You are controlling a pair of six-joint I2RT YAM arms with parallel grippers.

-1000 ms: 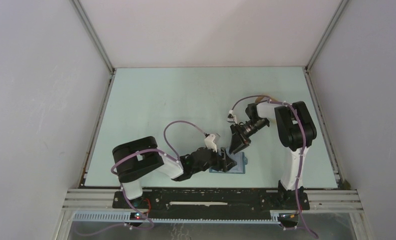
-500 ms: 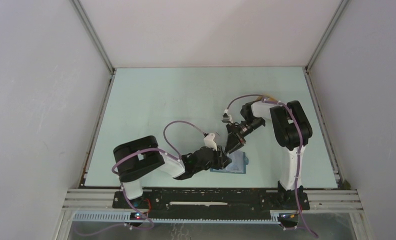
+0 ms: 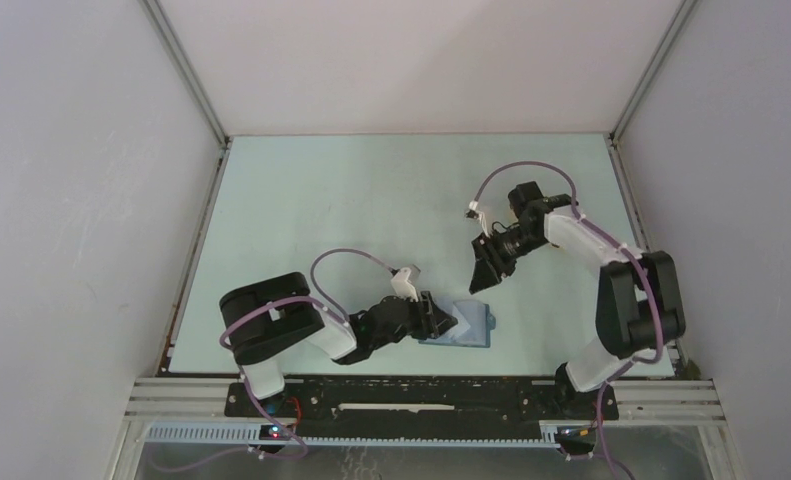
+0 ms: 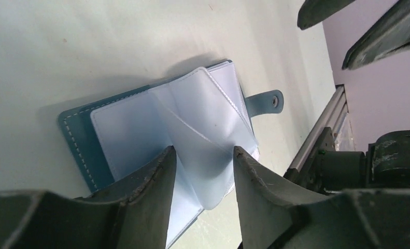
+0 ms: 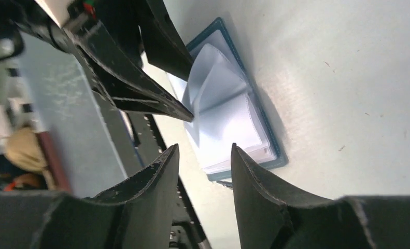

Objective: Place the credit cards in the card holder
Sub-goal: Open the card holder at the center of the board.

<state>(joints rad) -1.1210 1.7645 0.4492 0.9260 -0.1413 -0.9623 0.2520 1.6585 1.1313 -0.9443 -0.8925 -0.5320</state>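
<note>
The teal card holder (image 3: 474, 325) lies open on the table near the front edge, its clear sleeves fanned upward (image 4: 202, 104), its snap tab (image 4: 267, 101) pointing right. My left gripper (image 3: 449, 322) comes in low from the left and is open (image 4: 203, 149). Its fingers straddle a raised sleeve and touch its sides. My right gripper (image 3: 481, 283) hovers above and behind the card holder (image 5: 234, 129), open (image 5: 205, 146) with nothing between its fingers. The credit cards are out of view or hidden in the sleeves.
The black base bar and aluminium rail (image 3: 411, 395) run just in front of the card holder. White walls close in the pale green table (image 3: 371, 200) on three sides. The right arm's elbow (image 3: 636, 300) stands near the right wall.
My right gripper has pulled back up and to the right, away from the card holder, and its elbow has swung right. The left gripper narrowed on the sleeves, then widened a little.
</note>
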